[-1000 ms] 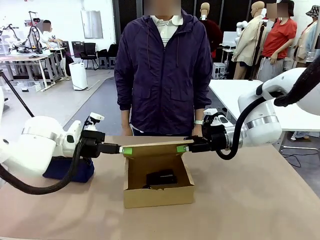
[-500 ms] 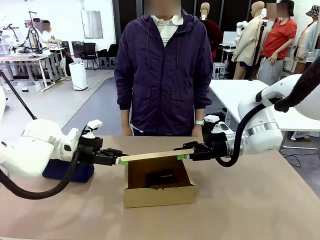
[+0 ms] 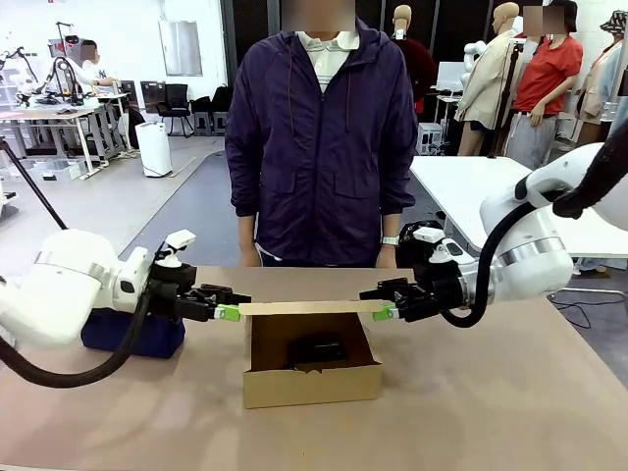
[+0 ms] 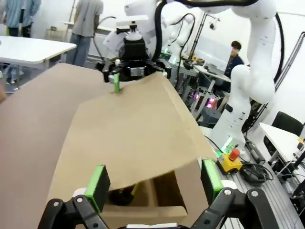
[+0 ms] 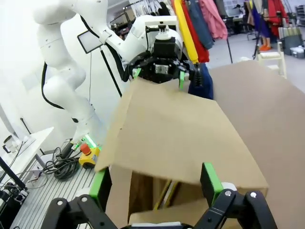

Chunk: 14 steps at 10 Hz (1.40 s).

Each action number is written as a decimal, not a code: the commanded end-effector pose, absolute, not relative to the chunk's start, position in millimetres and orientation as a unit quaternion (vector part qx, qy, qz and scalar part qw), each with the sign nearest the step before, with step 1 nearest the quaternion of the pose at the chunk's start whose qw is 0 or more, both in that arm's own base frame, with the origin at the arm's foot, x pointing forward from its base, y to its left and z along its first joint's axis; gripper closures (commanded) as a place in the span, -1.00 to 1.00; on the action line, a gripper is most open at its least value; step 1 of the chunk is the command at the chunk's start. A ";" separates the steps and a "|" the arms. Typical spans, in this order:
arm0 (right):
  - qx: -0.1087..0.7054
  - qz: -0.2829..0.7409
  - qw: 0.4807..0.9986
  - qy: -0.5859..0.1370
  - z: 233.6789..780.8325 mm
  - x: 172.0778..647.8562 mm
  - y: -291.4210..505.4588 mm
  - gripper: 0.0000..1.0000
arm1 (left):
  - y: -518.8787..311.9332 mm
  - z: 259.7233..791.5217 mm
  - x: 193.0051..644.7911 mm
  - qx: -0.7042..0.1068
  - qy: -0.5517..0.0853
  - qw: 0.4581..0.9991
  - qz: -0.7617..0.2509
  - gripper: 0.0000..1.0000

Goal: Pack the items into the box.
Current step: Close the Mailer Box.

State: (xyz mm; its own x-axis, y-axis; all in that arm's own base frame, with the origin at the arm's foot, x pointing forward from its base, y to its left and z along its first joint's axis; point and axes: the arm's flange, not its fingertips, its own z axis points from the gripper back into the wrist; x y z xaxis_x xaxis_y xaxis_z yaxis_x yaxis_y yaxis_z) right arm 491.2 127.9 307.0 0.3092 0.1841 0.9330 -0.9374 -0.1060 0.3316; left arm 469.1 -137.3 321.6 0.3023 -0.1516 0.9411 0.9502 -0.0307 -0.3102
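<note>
A grey floor (image 3: 147,211) is seen beyond the brown table (image 3: 491,412). White worktables (image 3: 59,118) and black chairs (image 3: 177,103) are placed far left.

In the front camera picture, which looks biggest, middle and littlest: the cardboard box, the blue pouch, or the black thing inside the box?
1. The box, biggest.
2. The navy pouch, though the left arm hides part of it.
3. The black item inside the box, smallest.

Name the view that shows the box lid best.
The left wrist view: the lid spreads broad across the picture, drooping over the box. The right wrist view shows its top face too. The front view gives it edge-on, a thin strip.
</note>
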 end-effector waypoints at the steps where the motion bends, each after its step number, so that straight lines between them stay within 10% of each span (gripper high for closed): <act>1: 0.533 0.470 0.609 -0.353 320.6 471.7 93.8 -1.00 | -102.6 337.3 450.5 -0.502 -0.423 0.604 -0.452 -1.00; 6: 0.508 0.448 0.568 -0.467 345.2 480.9 80.5 -1.00 | -65.2 379.8 438.5 -0.467 -0.584 0.550 -0.373 -1.00; 10: 0.515 0.552 0.527 -0.391 317.0 498.1 170.3 -1.00 | -141.4 356.3 460.2 -0.467 -0.509 0.552 -0.466 -1.00; 14: 0.419 0.588 0.617 -0.314 284.7 502.4 213.6 -1.00 | -197.3 302.6 459.7 -0.410 -0.424 0.565 -0.576 -1.00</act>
State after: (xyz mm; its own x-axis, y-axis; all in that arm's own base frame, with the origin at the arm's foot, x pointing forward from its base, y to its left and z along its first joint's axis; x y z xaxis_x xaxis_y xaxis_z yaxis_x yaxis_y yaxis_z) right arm 495.3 205.6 278.2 0.0929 0.3876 0.9171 -0.9893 -0.0682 0.1290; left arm 454.3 -192.1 307.6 0.0125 -0.2545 0.9670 0.9997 0.0221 -0.0071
